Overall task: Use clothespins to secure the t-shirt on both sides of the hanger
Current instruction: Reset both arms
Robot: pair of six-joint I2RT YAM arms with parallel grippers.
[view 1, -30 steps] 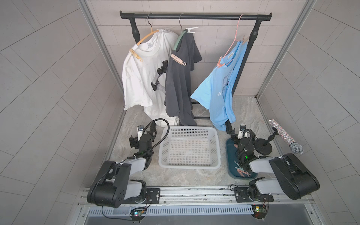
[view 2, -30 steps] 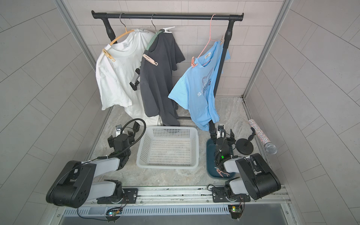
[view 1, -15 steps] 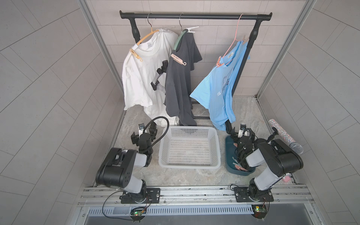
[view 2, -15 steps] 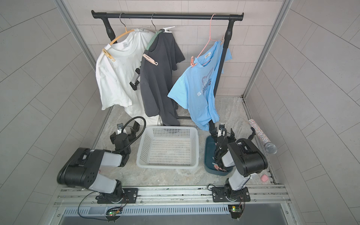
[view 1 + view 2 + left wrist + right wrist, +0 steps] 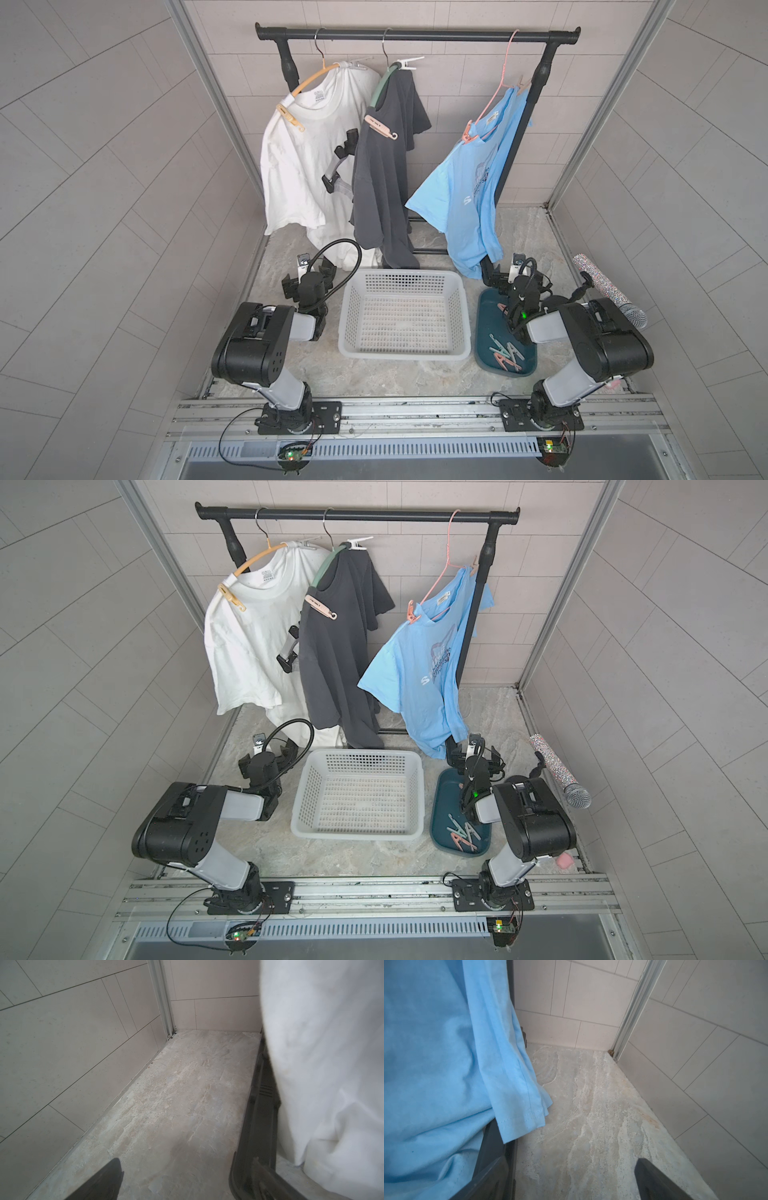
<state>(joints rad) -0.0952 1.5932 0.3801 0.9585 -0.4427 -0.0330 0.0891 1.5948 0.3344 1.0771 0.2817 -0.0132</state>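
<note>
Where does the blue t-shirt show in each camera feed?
In a top view: blue t-shirt hangs right of centre.
In a top view: hangs nearer centre.
Left wrist: not in it.
Right wrist: close up, filling nearly half.
Shared landmark, those three views: metal corner strip.

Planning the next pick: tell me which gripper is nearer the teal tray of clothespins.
Right. The right gripper hovers at the far end of the teal tray; the left gripper is on the other side of the white basket, near the hem of the white t-shirt.
</note>
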